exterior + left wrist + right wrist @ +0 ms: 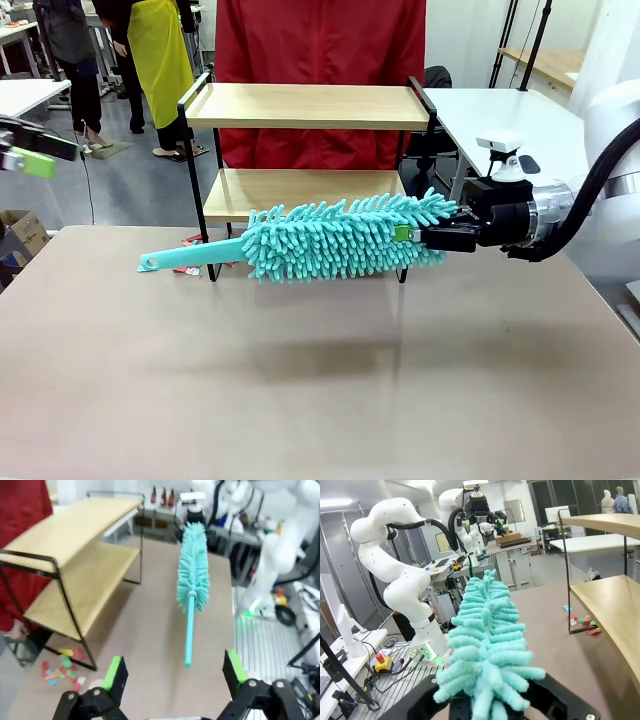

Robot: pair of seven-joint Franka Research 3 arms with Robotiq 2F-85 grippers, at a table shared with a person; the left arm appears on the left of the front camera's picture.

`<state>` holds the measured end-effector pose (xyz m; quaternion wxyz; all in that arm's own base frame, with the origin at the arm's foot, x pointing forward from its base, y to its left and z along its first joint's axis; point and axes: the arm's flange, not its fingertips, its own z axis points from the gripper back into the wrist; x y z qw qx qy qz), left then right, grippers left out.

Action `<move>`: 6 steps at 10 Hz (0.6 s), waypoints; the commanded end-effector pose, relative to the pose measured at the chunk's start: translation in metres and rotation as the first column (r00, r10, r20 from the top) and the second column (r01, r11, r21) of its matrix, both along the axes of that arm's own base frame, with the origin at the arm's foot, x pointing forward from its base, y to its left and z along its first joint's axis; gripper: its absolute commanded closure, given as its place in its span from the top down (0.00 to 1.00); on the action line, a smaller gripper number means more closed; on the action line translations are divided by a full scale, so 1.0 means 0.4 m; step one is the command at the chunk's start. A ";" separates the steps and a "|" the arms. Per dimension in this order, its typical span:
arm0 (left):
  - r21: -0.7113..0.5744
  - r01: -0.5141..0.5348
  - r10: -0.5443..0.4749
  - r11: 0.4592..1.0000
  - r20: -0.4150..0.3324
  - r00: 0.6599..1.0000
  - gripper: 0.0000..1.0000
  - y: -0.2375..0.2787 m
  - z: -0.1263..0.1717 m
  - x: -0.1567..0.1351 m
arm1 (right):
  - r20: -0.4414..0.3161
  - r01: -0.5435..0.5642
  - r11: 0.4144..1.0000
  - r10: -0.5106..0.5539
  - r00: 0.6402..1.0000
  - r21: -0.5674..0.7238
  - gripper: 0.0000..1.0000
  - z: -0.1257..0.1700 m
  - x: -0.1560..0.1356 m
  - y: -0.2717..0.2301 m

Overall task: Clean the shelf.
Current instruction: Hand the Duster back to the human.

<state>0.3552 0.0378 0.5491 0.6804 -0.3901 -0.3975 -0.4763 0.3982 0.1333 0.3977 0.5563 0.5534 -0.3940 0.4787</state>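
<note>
Front view: right gripper (418, 236) comes in from the right side, jaws clamped on the fluffy end of a teal duster (340, 236). Duster lies roughly level above the table (320, 380), its bare handle sticking out to the left, tip w/ a small hole. Shelf (305, 106) stands at the table's far edge, two wooden boards in a black frame, upright; a person in a red top (320, 40) is right behind it. Duster head sits in front of the lower board, whether touching can't tell. Left gripper (28, 158) is near the left edge, well apart from shelf & duster.

Left wrist view: left gripper (175, 672) has its green-padded fingers (114, 672) spread wide, nothing btwn them, looking down at the duster handle. Small coloured bits (62, 666) lie on the table by the shelf's leg.

Right wrist view: duster's teal strands bunch up btwn the right gripper's fingers; shelf boards to the right, left arm (400, 580) farther off.
</note>
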 end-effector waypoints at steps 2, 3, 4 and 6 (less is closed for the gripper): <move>-0.070 -0.027 0.029 0.997 0.027 0.999 1.00 0.038 -0.047 0.005 | 0.001 0.007 1.000 -0.007 1.000 0.006 0.00 0.004 0.000 0.003; -0.055 -0.025 0.028 0.998 0.040 0.999 1.00 0.040 -0.046 0.001 | 0.001 0.007 1.000 -0.007 1.000 0.006 0.00 0.004 0.000 0.003; -0.054 -0.042 0.043 0.998 0.000 0.999 1.00 0.065 -0.030 -0.001 | 0.001 0.007 1.000 -0.007 1.000 0.006 0.00 0.004 0.000 0.003; -0.054 -0.042 0.043 0.998 0.000 0.999 1.00 0.065 -0.030 -0.001 | 0.066 0.051 0.995 -0.057 0.996 0.084 0.17 0.064 -0.012 -0.011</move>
